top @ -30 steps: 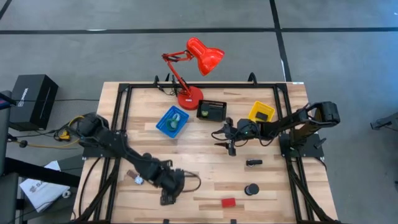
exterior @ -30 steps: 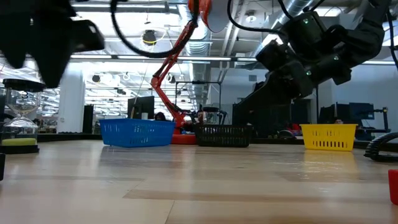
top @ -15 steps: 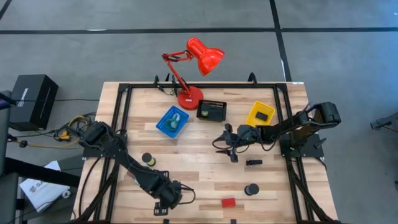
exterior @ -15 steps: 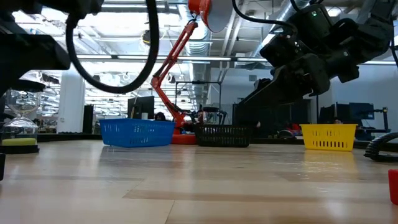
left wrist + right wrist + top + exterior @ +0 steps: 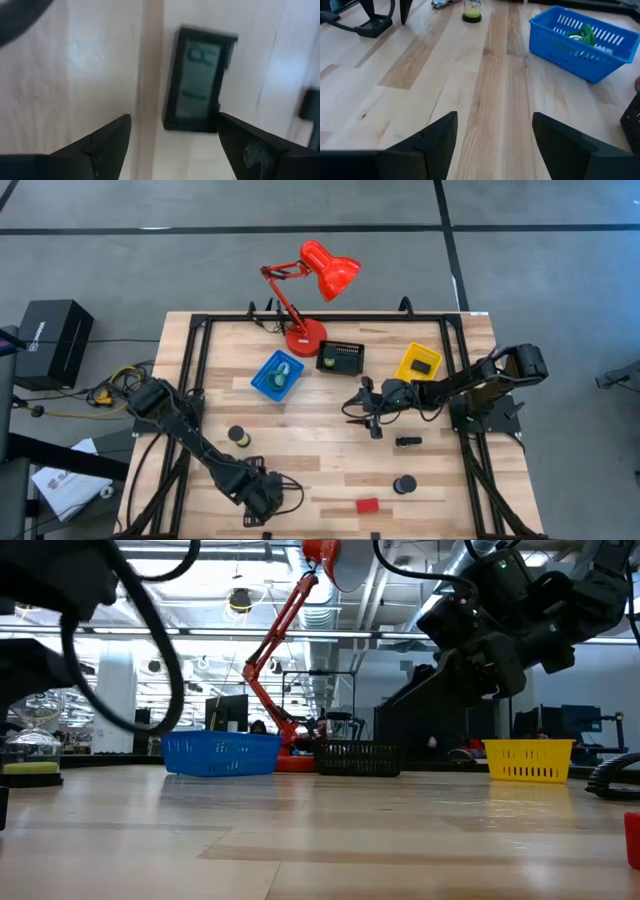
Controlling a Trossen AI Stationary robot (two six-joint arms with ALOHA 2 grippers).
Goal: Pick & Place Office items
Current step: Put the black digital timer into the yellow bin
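The small black gadget with a grey screen [image 5: 197, 80] lies flat on the surface near its front edge, framed between my left jaws [image 5: 172, 145], which stand released with nothing in them. My right jaws [image 5: 362, 408] hover mid-surface, also spread and empty. If I descend off-centre, one finger may land on the gadget's edge and skid it away; it is thin, so a shallow close could slip over it. Loose on the surface I count one red block [image 5: 367, 505], one black cylinder [image 5: 404, 483], one black clip [image 5: 407, 442], one black-topped hourglass [image 5: 237, 436]. Three bins: blue [image 5: 265, 385], black [image 5: 341, 368], yellow [image 5: 407, 356].
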